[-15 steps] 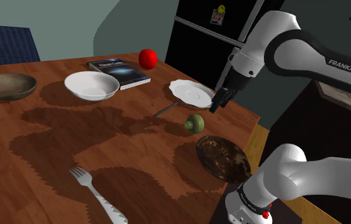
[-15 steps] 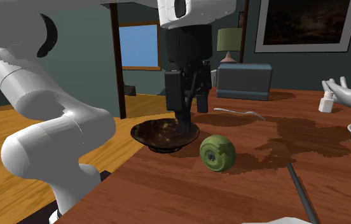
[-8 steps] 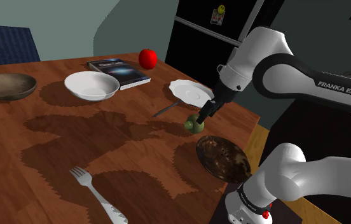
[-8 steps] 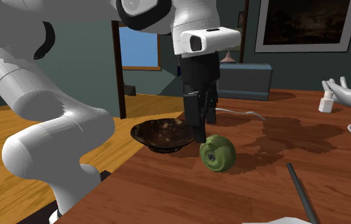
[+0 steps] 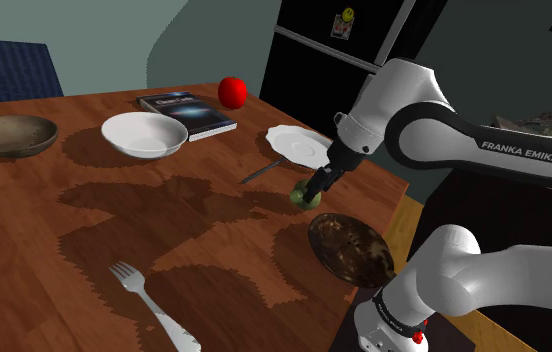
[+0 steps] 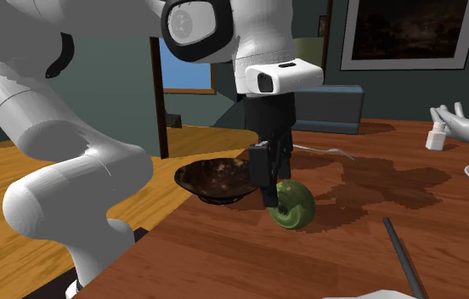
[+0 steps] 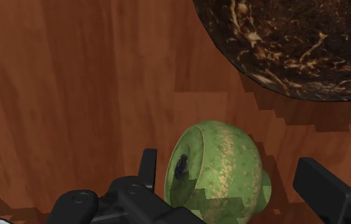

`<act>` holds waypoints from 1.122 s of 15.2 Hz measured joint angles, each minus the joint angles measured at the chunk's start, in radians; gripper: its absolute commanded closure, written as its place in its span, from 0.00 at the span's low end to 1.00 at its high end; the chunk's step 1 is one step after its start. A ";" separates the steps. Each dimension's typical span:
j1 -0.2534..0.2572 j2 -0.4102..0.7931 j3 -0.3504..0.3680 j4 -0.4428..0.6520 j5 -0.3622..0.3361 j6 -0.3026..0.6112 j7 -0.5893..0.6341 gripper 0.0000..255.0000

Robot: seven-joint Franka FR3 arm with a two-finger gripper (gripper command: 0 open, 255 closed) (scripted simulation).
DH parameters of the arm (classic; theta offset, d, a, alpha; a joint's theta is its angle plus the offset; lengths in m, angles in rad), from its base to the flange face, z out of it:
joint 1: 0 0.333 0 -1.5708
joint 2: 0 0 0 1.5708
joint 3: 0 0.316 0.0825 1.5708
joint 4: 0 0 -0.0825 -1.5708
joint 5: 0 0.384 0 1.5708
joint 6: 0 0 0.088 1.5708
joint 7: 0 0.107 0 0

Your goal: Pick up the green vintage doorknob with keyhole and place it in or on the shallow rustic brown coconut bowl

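Just beside the brown coconut bowl (image 7: 295, 44), your gripper (image 7: 228, 175) straddles the green doorknob (image 7: 213, 162) on the table (image 5: 164, 225), fingers spread (not clasping it), with a white saucer (image 5: 301, 146) and a slim grey utensil (image 5: 260, 173) nearby.

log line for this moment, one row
phase: pre-grasp | gripper: open, straddling green doorknob | doorknob: on table, unheld | brown bowl: empty

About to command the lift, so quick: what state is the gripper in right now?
Gripper: open, with its fingers standing either side of the green doorknob and not clasping it.
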 measured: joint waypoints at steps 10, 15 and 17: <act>0.000 0.000 0.000 0.000 0.000 0.003 0.000 1.00; 0.000 -0.001 0.000 0.005 0.000 -0.005 0.001 1.00; -0.002 -0.005 -0.005 0.025 -0.005 -0.029 0.002 1.00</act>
